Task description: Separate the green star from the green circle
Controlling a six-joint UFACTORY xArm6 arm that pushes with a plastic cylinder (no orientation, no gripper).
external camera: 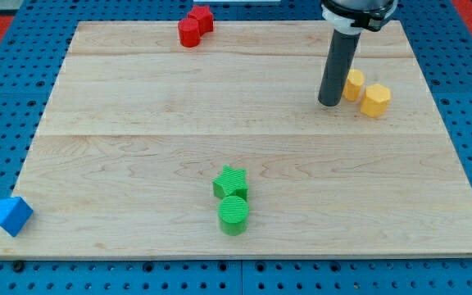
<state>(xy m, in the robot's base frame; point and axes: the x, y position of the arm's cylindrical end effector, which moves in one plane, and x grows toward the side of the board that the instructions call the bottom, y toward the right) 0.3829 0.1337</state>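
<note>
Well apart from green star (pixel 230 181) touching green circle (pixel 233 213), my tip (pixel 329 102) (no gripper, holding nothing) beside yellow blocks (pixel 353 83).

No legible text, label or number anywhere (board and blocks alike)

Two red blocks (pixel 195 26), two yellow blocks (pixel 366 92), blue triangle (pixel 10 215) on wooden board (pixel 138 106).
</note>
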